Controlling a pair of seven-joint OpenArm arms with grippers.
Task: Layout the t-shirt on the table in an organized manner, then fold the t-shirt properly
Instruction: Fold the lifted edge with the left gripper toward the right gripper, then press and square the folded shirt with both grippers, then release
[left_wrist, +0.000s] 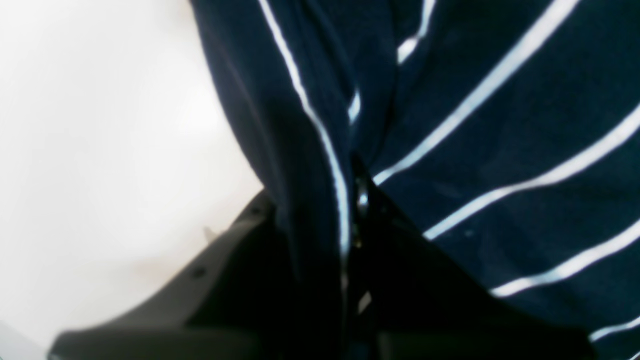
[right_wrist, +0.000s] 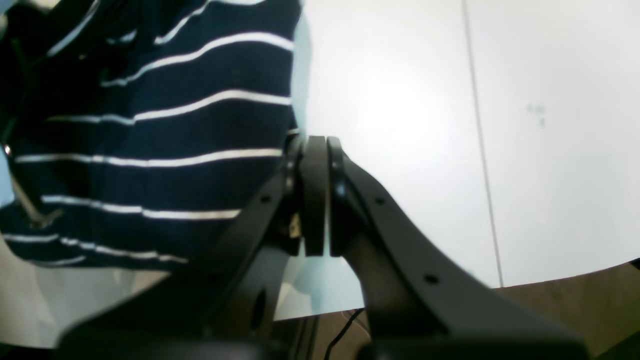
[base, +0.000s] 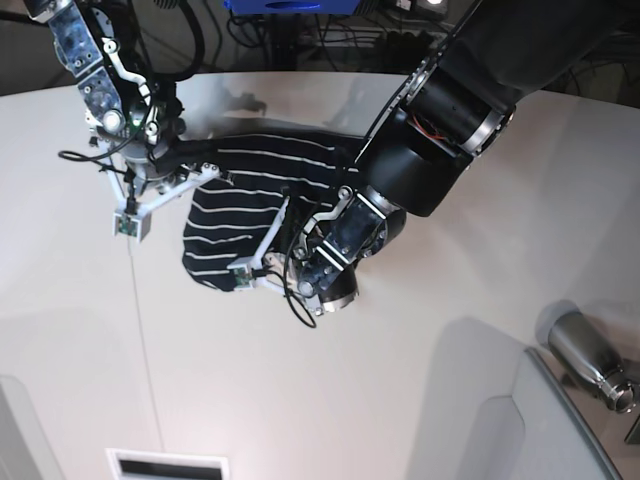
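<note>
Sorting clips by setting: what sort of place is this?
Likely a robotics lab: two arms hold a t-shirt on a white table, with cables behind.

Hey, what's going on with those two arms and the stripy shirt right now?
Left gripper shut on t-shirt. Right gripper shut at shirt's edge. Shirt mostly flat between them on table. Nothing blocking.

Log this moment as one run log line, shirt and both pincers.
t-shirt: mostly flat, lying on table | left pincer: shut on t-shirt | right pincer: shut at shirt edge
</note>
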